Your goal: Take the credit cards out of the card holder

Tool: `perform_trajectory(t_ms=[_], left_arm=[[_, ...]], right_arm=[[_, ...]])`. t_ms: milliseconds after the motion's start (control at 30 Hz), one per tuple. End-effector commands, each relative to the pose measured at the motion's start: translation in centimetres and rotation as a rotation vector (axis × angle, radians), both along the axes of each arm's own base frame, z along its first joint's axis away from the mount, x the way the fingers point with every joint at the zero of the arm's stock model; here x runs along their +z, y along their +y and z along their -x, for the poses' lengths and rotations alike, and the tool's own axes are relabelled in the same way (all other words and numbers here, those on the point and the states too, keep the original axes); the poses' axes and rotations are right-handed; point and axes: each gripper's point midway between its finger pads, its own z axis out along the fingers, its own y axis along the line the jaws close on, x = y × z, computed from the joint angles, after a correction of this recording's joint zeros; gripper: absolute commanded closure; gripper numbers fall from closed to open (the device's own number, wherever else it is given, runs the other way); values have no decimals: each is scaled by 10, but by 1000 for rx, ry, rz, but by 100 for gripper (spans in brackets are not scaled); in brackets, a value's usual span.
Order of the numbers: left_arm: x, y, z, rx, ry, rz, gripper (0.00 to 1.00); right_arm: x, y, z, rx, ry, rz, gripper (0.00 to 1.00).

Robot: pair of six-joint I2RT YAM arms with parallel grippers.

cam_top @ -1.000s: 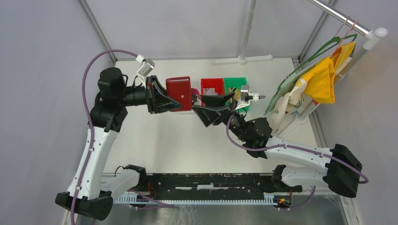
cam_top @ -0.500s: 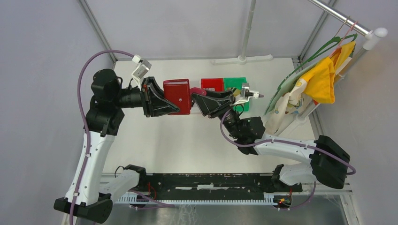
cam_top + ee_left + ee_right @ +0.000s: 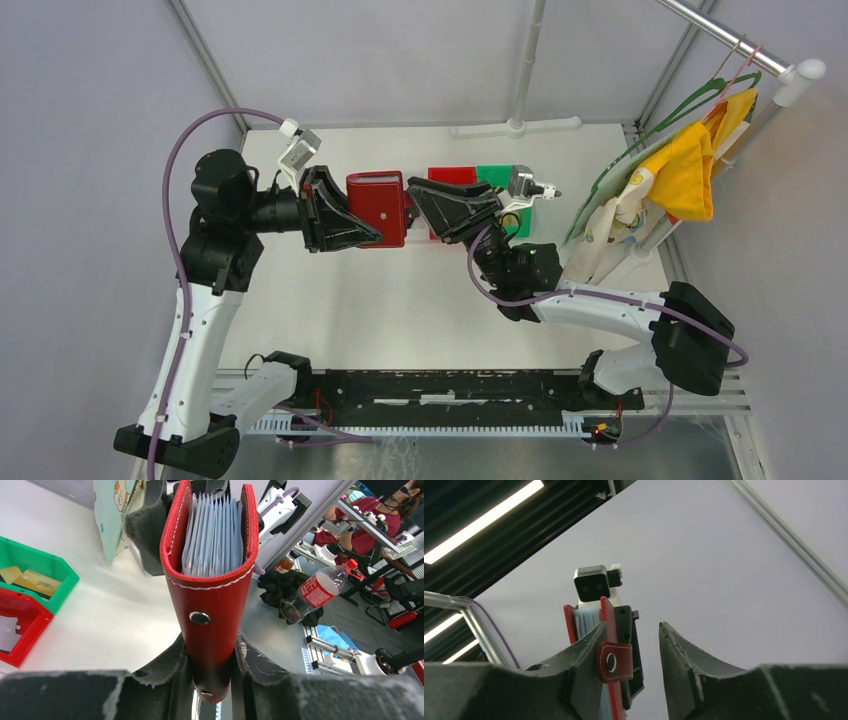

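The left jaws clamp the holder [image 3: 210, 595] by its spine, raised over the bench [image 3: 400, 300], with the cards [image 3: 212, 530] showing at its open mouth. The right jaws stand apart there, gripping nothing, with the strap [image 3: 614, 662] against one finger. They should pinch one card edge, clear of the strap, and pull straight out.

Overhead wide; wrist views close, sharing card holder [image 3: 210, 605].

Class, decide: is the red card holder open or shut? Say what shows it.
Partly open. The card holder has its covers spread apart, pale sleeves fanned between them, and its snap stud bare.
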Motion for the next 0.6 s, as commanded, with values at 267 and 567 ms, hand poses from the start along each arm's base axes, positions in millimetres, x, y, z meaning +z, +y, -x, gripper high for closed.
perform_trajectory(t_ms=[267,567], left_arm=[[11,1,14,-37,-39,17,84],[-26,4,3,-5,-56,-66,22]], right_arm=[[29,-17,7,46,1,-54,100],[-3,15,7,102,-73,391,100]])
